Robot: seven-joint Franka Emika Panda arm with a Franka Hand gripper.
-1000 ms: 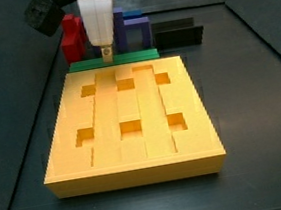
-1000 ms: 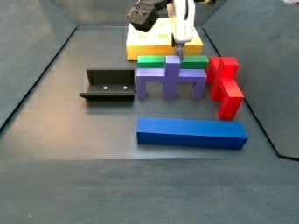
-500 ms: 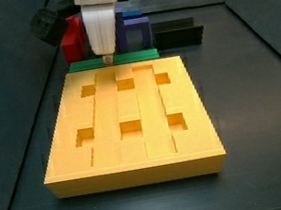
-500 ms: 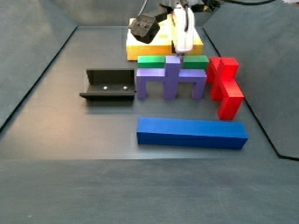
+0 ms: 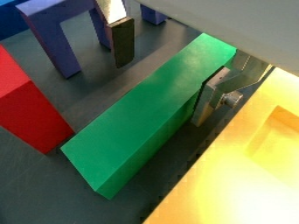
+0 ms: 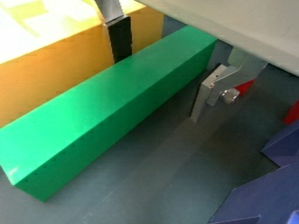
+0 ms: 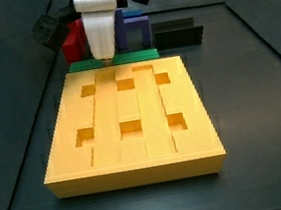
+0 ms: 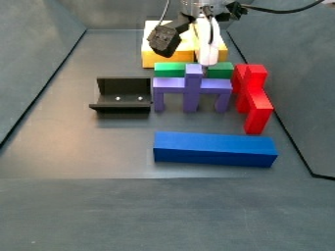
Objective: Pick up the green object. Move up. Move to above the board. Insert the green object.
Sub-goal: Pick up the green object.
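The green object (image 5: 146,114) is a long green bar lying on the floor against the far edge of the orange-yellow board (image 7: 130,119). It shows in both side views (image 7: 112,59) (image 8: 170,70) and in both wrist views (image 6: 105,114). My gripper (image 5: 170,68) is low over the bar's middle, open, with one finger (image 5: 121,39) on the side away from the board and the other finger (image 5: 216,92) between the bar and the board. A gap shows at the far finger. In the side views the gripper (image 7: 103,50) (image 8: 203,57) reaches down to the bar.
A red block (image 8: 252,93) and a purple-blue cross-shaped block (image 8: 193,88) stand close behind the green bar. A long blue bar (image 8: 216,147) lies farther off. The black fixture (image 8: 120,96) stands to one side. Dark walls enclose the floor.
The gripper has come down lower, so its fingers now straddle the green bar. The bar and the board have not moved.
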